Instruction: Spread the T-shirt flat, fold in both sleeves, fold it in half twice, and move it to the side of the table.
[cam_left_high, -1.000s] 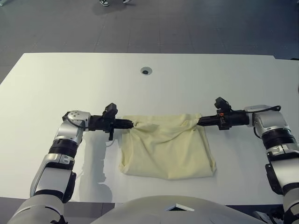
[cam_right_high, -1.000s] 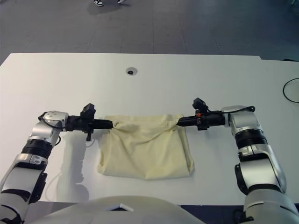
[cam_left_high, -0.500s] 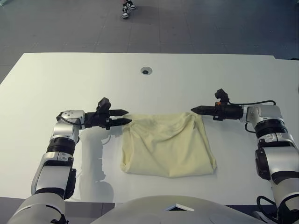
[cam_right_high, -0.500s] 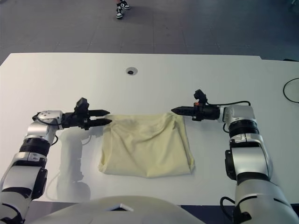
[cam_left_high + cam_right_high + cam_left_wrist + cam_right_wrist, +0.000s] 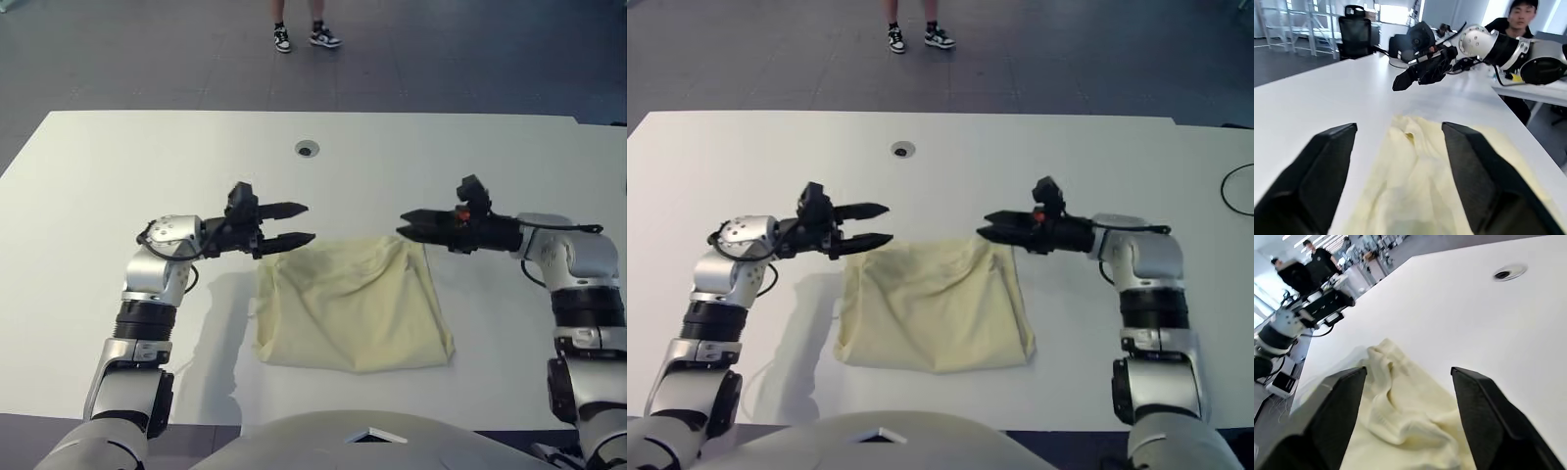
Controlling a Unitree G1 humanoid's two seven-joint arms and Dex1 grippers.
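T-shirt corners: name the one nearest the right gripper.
The far right corner of the T-shirt, bunched close by the open right gripper. The far left corner lies by the left gripper; the near edge's corners lie farther off.

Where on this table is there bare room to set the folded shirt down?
The widest bare stretch is the far half of the white table, broken only by the small round hole. Crowded: the near middle, where the pale yellow folded T-shirt lies with the open left gripper and open right gripper by its far corners.
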